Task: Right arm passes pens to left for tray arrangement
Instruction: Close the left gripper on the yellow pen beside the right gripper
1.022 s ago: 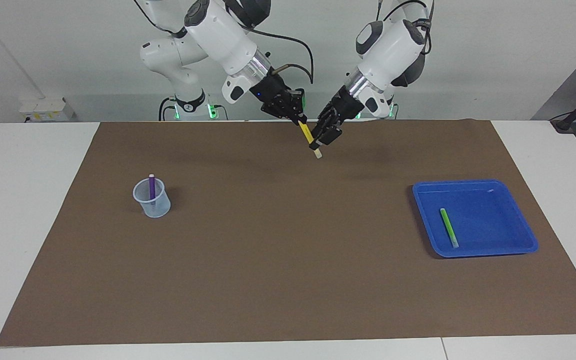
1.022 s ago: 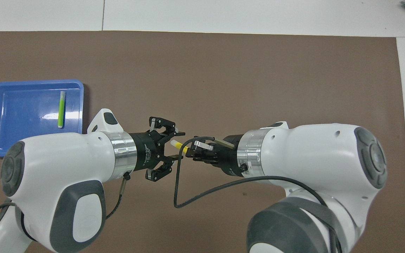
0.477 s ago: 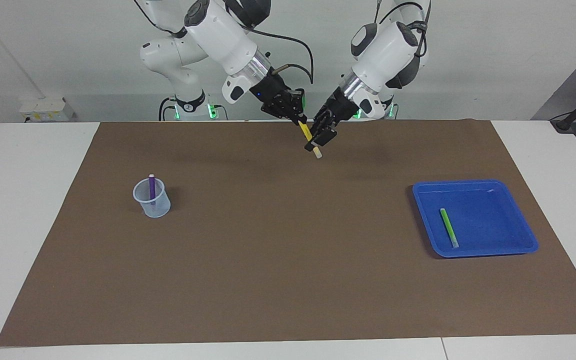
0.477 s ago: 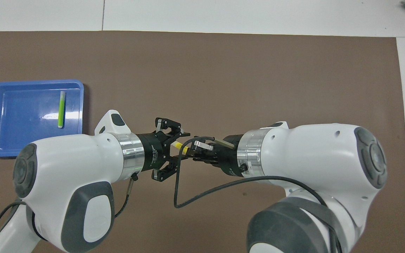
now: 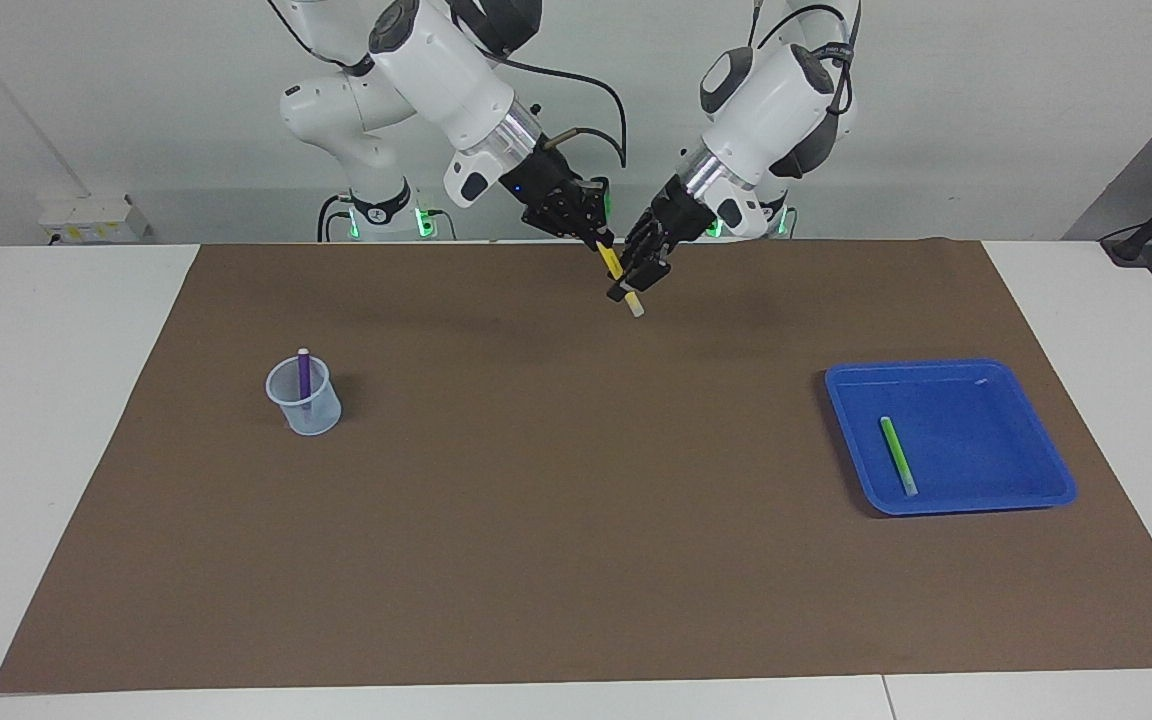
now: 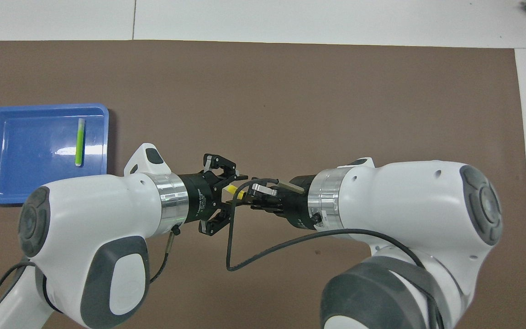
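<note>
Over the mat's edge nearest the robots, my right gripper (image 5: 593, 233) (image 6: 248, 196) is shut on the upper part of the yellow pen (image 5: 613, 263) (image 6: 231, 188), which slants down to its pale tip. My left gripper (image 5: 637, 279) (image 6: 236, 190) is open, and the pen's lower part lies between its fingers. The green pen (image 5: 898, 456) (image 6: 79, 141) lies flat in the blue tray (image 5: 986, 400) (image 6: 25, 151) toward the left arm's end. The purple pen (image 5: 304, 372) stands in a clear cup (image 5: 309, 412) toward the right arm's end; the right arm hides both in the overhead view.
A brown mat (image 5: 576, 520) covers most of the white table. A black cable (image 6: 263, 253) loops below the right wrist. Both arms' bulky links fill the lower part of the overhead view.
My left gripper has moved in toward the right gripper, and its fingers have narrowed around the yellow pen's lower part. The right arm and the pen have stayed put.
</note>
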You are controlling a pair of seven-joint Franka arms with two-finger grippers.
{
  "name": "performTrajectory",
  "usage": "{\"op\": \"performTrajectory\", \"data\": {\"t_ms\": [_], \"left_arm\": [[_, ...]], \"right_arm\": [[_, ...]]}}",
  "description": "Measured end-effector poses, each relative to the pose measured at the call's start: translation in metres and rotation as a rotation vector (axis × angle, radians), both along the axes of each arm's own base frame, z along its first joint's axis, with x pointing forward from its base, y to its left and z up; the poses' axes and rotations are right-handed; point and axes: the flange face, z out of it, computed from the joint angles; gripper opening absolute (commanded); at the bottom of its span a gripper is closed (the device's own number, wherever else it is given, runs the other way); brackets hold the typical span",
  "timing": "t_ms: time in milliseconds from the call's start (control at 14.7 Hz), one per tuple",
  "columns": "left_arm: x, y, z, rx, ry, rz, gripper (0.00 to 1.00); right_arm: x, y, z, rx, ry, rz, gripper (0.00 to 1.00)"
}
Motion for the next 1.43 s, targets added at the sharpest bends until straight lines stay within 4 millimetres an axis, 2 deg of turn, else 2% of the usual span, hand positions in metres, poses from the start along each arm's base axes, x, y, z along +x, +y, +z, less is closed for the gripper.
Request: {"op": "performTrajectory", "data": {"t_ms": [273, 409, 613, 681, 886, 1022, 1431], "left_arm": [[-0.0004, -0.0002, -0.0005, 0.001, 0.004, -0.003, 0.49], [-0.0006, -0.0003, -0.0006, 0.002, 0.005, -0.004, 0.37], [-0.0006, -0.0002, -0.0007, 0.002, 0.006, -0.004, 0.32], [-0.0006, -0.0002, -0.0007, 0.002, 0.006, -0.004, 0.25], [-0.0014, -0.0006, -0.0014, 0.003, 0.011, -0.009, 0.14], [-0.0017, -0.0008, -0.0015, 0.004, 0.012, -0.011, 0.01], [-0.0017, -0.0007, -0.0015, 0.004, 0.013, -0.011, 0.00]], "right_arm": [[0.0000, 0.0000, 0.0000, 0.000, -0.003, 0.004, 0.00], [0.0000, -0.0001, -0.0002, 0.000, -0.003, 0.004, 0.00], [0.0000, -0.0001, -0.0004, -0.001, -0.003, 0.004, 0.00], [0.0000, -0.0001, -0.0005, -0.001, -0.003, 0.005, 0.00], [0.0008, -0.0013, -0.0005, -0.001, -0.003, 0.002, 0.00], [0.0015, -0.0022, -0.0005, -0.001, -0.003, 0.000, 0.00], [0.0014, -0.0021, -0.0005, -0.001, -0.003, 0.000, 0.00]]}}
